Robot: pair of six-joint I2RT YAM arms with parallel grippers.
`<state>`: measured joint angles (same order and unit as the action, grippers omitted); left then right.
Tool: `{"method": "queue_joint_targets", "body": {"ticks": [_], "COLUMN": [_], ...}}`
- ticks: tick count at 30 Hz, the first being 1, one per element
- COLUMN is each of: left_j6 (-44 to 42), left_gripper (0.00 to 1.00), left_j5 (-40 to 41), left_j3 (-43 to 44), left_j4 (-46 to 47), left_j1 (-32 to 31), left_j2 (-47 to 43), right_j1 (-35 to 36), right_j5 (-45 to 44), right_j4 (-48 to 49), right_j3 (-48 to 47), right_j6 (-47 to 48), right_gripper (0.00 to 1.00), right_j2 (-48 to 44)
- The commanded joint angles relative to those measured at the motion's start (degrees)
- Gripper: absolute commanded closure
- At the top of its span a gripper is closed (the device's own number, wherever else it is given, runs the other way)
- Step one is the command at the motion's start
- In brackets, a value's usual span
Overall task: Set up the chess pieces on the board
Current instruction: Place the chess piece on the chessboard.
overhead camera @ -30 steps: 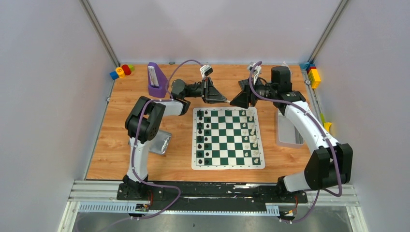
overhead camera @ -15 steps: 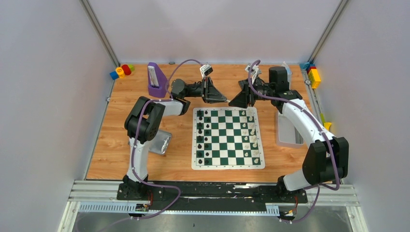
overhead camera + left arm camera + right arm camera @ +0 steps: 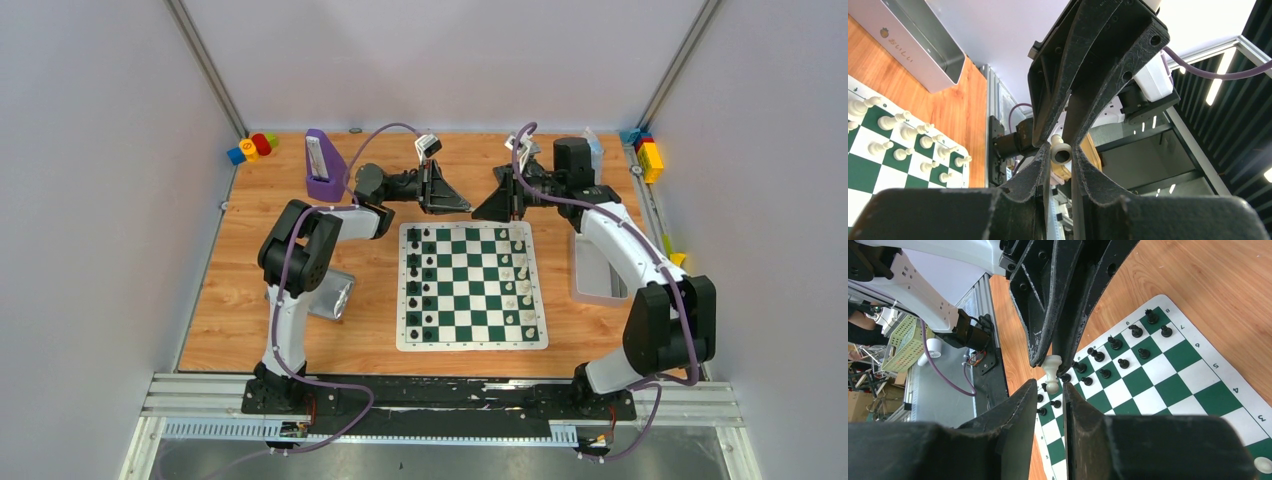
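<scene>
The board [image 3: 470,343], a green and white checkered mat, lies mid-table. Black chess pieces [image 3: 420,285] fill its left two columns and white pieces [image 3: 515,285] its right two. Both grippers meet tip to tip above the board's far edge. My left gripper [image 3: 466,208] is shut on the base of a white pawn [image 3: 1061,154], held level. My right gripper [image 3: 478,211] faces it, narrowly open. In the right wrist view the pawn [image 3: 1052,375] points its head between my right gripper's [image 3: 1052,390] fingertips. I cannot tell whether they touch it.
A silver tin [image 3: 597,270] lies right of the board and shows in the left wrist view [image 3: 923,40]. A purple object [image 3: 322,165] stands at the back left. Colourful blocks sit in the back left corner [image 3: 252,147] and back right corner [image 3: 648,155]. A silvery item [image 3: 335,295] lies by the left arm.
My right gripper has moved slightly left toward the left gripper, closing the gap at the pawn. The left arm has stayed still.
</scene>
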<state>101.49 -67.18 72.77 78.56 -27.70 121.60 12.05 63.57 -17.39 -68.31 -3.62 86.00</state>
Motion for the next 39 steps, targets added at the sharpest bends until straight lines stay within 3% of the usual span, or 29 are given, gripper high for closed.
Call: {"method": "queue_joint_targets", "body": {"ticks": [1, 8, 15, 19, 27, 30, 34, 36, 39], "left_j6": [-1.5, -1.8, -2.5, -6.4, -20.1, -25.6, -39.4, -49.8, -69.9], "left_gripper": [1.00, 1.00, 1.00, 0.88, 0.54, 0.49, 0.42, 0.38, 0.34], "left_j5": [0.0, 0.0, -0.2, -0.7, -1.8, -1.8, -0.8, 0.5, 4.7], "left_j3": [0.1, -0.1, -0.5, -1.2, -2.4, -2.7, -2.6, -1.5, 4.3], "left_j4": [2.2, 2.1, 2.1, -0.1, -13.8, -21.7, -35.6, -47.8, -77.3], "left_j1": [-0.4, -0.4, -0.4, -0.4, -0.1, 0.1, 0.5, 0.9, 1.3], "left_j2": [-3.2, -3.2, -3.4, -4.4, -9.0, -11.3, -14.3, -16.5, -19.8], "right_j1": [-0.1, -0.1, -0.1, -0.2, -1.0, -1.2, -1.2, -1.1, -0.6], "right_j5": [2.3, 2.7, 2.9, 2.3, 2.1, 1.2, -1.5, -4.0, -9.5], "right_j4": [3.0, 3.1, 3.1, 2.5, -5.1, -8.6, -14.8, -19.2, -27.3], "right_j3": [-3.0, -3.3, -3.1, -2.6, -2.4, -1.8, -0.6, 0.3, 1.0], "right_j6": [-0.9, -1.1, -0.5, 1.1, 9.5, 12.8, 19.2, 23.4, 30.7], "right_gripper": [0.75, 0.82, 0.98, 1.00, 1.00, 1.00, 1.00, 1.00, 1.00], "right_j2": [0.5, 0.9, 0.3, -1.2, -5.4, -7.1, -10.2, -11.5, -12.6]}}
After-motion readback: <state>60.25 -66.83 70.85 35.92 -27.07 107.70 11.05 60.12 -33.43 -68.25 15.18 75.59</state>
